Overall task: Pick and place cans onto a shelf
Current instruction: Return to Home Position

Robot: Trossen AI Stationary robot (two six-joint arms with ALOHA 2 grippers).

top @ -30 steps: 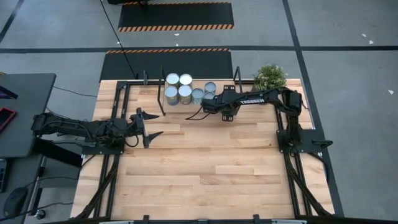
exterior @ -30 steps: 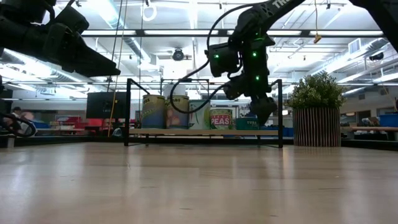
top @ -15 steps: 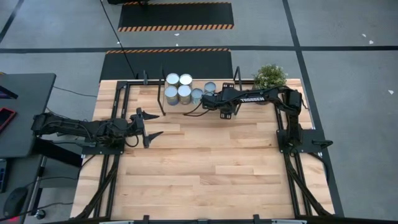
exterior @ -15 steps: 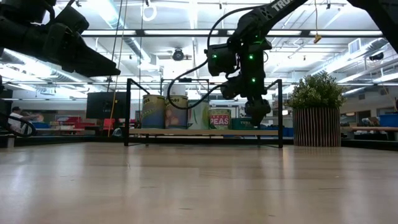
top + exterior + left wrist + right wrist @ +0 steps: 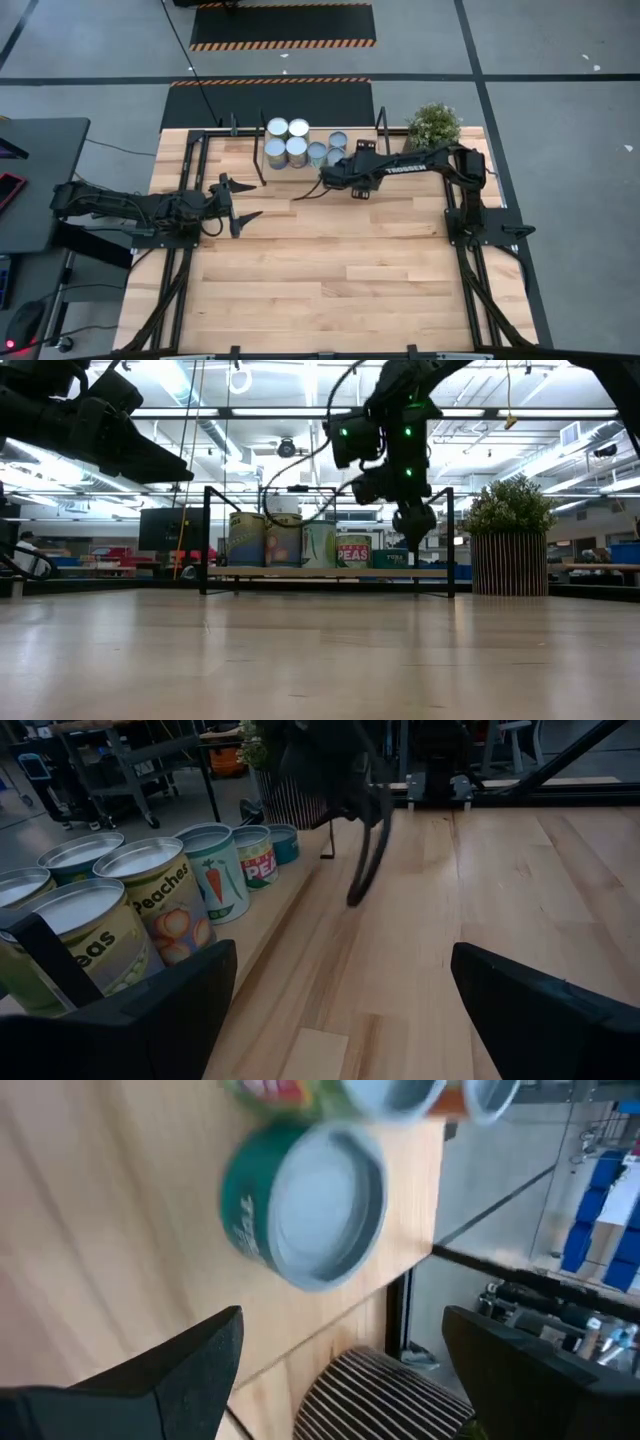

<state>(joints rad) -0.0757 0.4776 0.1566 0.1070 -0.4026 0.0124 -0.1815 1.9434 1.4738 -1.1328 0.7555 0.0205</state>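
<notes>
While my right gripper (image 5: 340, 1320) hangs just beside the shelf (image 5: 250, 572), a little above the middle of the high view, its two fingers are spread wide and hold nothing; my left gripper (image 5: 238, 200) waits at the middle left of that view, spread wide too and empty. Every one of the cans (image 5: 298, 150) that I can see sits on the shelf, near the top middle of the high view, packed close side by side; the plant (image 5: 433, 122) stands to their right.

I think these cans are hard metal and will not bend or squash, so I could squeeze them firmly; their sides look smooth, so I guess one could slip if I squeezed too softly. The tall ones are likely full and a bit heavy; the teal can (image 5: 305, 1205), nearest my right gripper, is short and likely lighter.

I would take a can by its round side, one finger on each side, about halfway up; for the short one I would go low, since there is little side to hold; I would not pinch the rim.
</notes>
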